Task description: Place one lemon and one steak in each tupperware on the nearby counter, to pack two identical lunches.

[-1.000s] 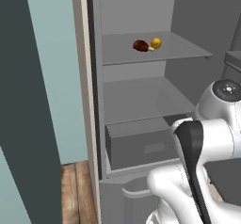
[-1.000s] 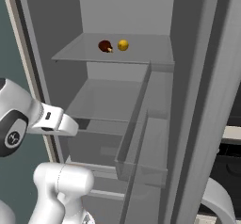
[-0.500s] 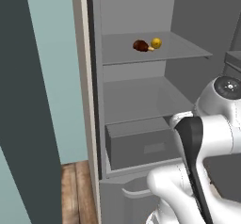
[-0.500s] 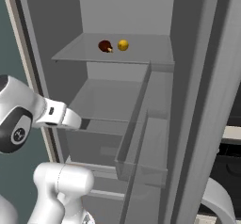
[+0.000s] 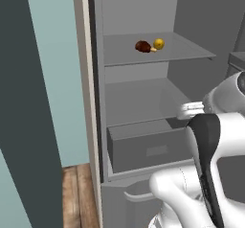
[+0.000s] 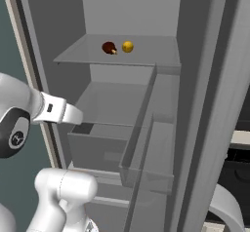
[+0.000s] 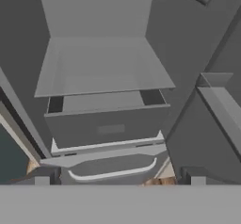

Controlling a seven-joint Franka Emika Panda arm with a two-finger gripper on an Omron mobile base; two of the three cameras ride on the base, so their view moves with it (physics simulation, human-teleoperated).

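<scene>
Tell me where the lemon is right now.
The lemon sits on the upper shelf of the open fridge, beside the steak; in both base views it lies just right of the steak, near the shelf's middle.

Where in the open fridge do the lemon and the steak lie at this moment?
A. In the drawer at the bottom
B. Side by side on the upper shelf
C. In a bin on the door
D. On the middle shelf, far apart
B: in the left base view the lemon and the dark steak lie next to each other on the upper shelf, above the middle shelf and the drawer.
</scene>
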